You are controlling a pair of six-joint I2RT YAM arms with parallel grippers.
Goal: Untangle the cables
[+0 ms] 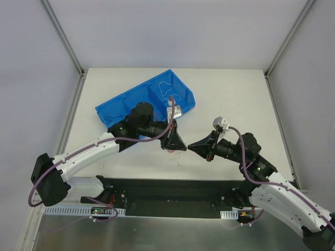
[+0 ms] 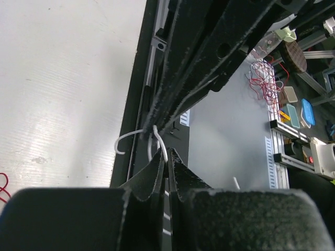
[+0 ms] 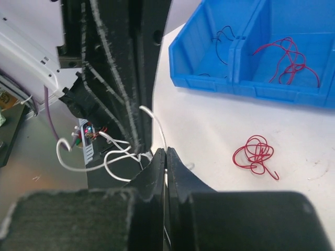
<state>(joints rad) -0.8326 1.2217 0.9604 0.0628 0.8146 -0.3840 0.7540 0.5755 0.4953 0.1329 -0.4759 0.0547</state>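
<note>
1. The left gripper (image 2: 167,159) is closed, with the white wire (image 2: 163,147) pinched at its tips.
2. The right gripper (image 3: 165,157) is closed too, on the same wire. The two meet tip to tip over the middle of the table (image 3: 220,130).
3. Neither arm is nearer, since both have it. Only a very short run of wire spans the tips, so its held axis lies left-right, along the line joining them.
4. The slack curls out in loose loops and a hooked end. It seems to point toward the near edge, away from the bin (image 3: 209,78).
5. The red tangle (image 3: 256,154) lies on the table, apart from the white wire.
6. Handing the wire over to the right gripper looks like the next move.
</note>
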